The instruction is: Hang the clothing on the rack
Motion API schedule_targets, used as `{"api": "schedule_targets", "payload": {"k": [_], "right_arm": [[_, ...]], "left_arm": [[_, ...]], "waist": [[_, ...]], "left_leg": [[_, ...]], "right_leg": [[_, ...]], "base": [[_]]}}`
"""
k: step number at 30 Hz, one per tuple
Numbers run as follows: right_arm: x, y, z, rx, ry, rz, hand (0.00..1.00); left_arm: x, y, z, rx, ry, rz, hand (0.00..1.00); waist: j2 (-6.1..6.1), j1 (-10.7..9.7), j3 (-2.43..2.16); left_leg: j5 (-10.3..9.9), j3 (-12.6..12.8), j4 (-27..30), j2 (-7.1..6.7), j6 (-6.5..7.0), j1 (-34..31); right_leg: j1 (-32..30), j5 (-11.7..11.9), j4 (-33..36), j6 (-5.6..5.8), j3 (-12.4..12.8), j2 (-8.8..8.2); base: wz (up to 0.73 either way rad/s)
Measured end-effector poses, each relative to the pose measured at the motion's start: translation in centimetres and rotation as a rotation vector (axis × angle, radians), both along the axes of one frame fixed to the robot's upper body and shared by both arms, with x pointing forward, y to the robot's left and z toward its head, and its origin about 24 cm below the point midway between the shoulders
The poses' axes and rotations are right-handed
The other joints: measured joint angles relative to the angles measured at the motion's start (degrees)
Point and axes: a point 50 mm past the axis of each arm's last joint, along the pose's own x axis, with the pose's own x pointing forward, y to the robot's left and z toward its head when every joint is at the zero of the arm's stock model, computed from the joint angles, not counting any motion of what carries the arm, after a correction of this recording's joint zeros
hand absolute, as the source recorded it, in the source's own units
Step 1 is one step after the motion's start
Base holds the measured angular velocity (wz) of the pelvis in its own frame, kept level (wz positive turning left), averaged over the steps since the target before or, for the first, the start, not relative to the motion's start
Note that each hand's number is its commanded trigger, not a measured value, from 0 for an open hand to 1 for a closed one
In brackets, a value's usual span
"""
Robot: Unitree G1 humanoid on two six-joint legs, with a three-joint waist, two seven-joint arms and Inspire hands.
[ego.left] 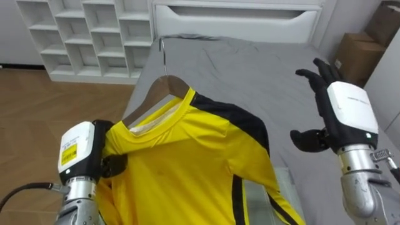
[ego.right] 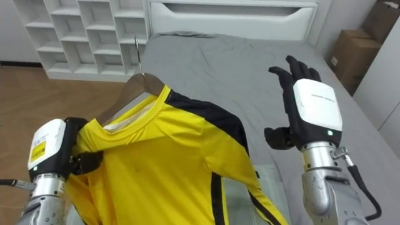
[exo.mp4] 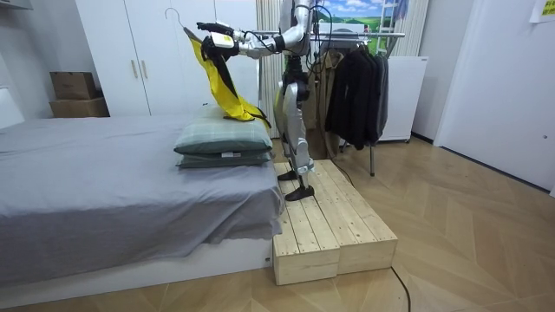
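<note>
Left eye view first: the yellow shirt (ego.left: 187, 156) with black trim is up in the air on a wooden hanger (ego.left: 156, 90), the metal hook pointing up, the collar sitting on the hanger's neck. The left hand (ego.left: 84, 153) is at the shirt's right shoulder, dark fingers clenched into the yellow cloth at the hanger's end. Over on the other side the right hand (ego.left: 340, 112) is raised above the grey bed (ego.left: 250, 69), fingers spread and released, grasping nothing, well apart from the shirt. A white shelf (ego.left: 94, 31) stands at the far left, cardboard boxes (ego.left: 359, 53) at the far right.

Room view: the robot stands upright on a wooden platform (exo.mp4: 334, 234) just beside the bed, both arms stretched out over it at chest height. The shirt hangs down from there, its lower end resting on two stacked pillows (exo.mp4: 224, 143). Behind the robot is a rack (exo.mp4: 360, 39) with dark clothes (exo.mp4: 355, 87) on it.

Right eye view: same picture, left hand pinching the shoulder, right hand wide open beside the shirt's black-edged sleeve.
</note>
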Motion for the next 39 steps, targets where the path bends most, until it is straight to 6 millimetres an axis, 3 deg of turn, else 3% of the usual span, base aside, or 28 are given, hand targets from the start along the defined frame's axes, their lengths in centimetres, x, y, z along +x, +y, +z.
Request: {"api": "schedule_targets", "payload": {"k": [15, 39], "right_arm": [[0.3, 2.3, -1.2, 0.058, 0.146, 0.124, 0.0], [1.3, 3.7, -2.8, 0.169, 0.258, 0.156, 0.0]], "left_arm": [[0.4, -2.8, 0.7, 0.012, -0.046, -0.065, 1.0], [0.6, -4.7, 2.0, 0.024, -0.084, -0.121, 1.0]], "waist": [[0.33, 3.0, 0.11], [0.65, 2.7, 0.32]], "left_leg": [[0.0, -0.2, 0.4, 0.06, 0.0, -0.4], [0.0, -1.6, 0.8, -0.08, 0.0, -1.4]], "right_leg": [[-0.2, 0.0, 0.0, 0.0, 0.0, 0.03], [-0.2, 0.0, -0.2, -0.01, -1.4, -0.09]], "base": [[0.01], [0.03]]}}
